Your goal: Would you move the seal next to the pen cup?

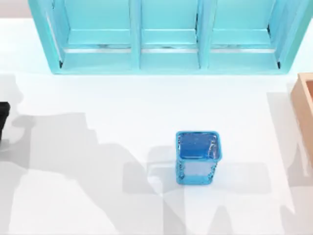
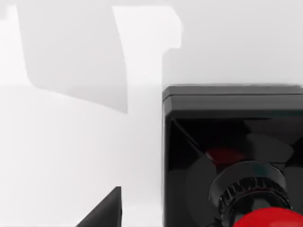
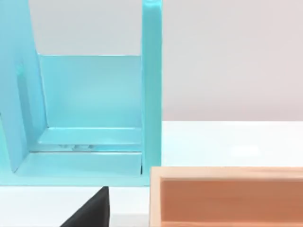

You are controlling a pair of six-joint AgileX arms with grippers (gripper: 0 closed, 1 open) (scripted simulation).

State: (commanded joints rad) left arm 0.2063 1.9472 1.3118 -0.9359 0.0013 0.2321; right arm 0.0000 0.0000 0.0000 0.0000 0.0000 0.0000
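One cup (image 1: 197,157) stands near your table's (image 1: 98,98) middle; the seal (image 2: 232,156) lies close under your left wrist camera, grip probably unreadable.

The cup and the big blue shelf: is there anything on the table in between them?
No. In the top view the stretch of white table between the cup and the shelf is bare, crossed only by shadows.
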